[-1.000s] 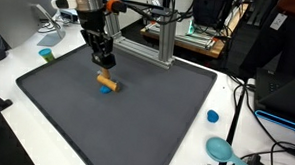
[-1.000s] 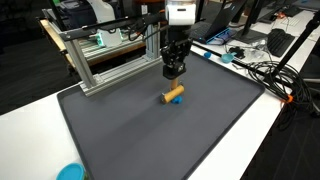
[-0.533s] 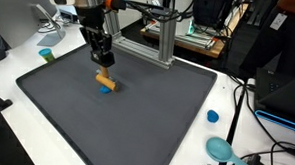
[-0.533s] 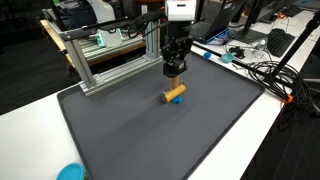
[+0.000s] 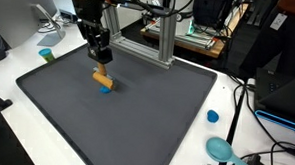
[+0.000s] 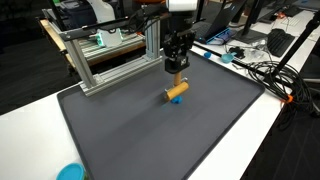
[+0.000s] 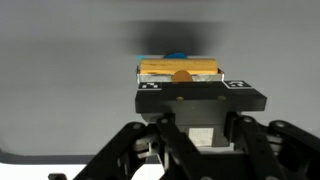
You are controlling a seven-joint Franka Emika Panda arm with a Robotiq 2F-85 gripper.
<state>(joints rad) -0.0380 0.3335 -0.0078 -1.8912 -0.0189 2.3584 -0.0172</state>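
Dark grey mat (image 5: 146,112) covers most of a white surface (image 5: 8,78), with a metal frame (image 6: 110,65) and cluttered office desks behind. Near the mat's far side, the claw (image 5: 101,62) is pressed together on the handle of a small wooden roller (image 5: 104,81), with a lump of blue dough on the mat below. In both exterior views the roller hangs tilted right under the fingertips, above the blue dough. It looks just clear of the mat, though whether it touches the dough cannot be told. The wrist view shows the roller (image 7: 178,68) lying crosswise beyond the fingertips, held by its handle. Judging from this, the step in hand is the lift after the grasp. Any further move calls for a firm, steady pinch, because a roller held by its handle could swivel or slip. The arm (image 5: 90,20) comes straight down from above, wrist vertical and claw pointing at the mat.
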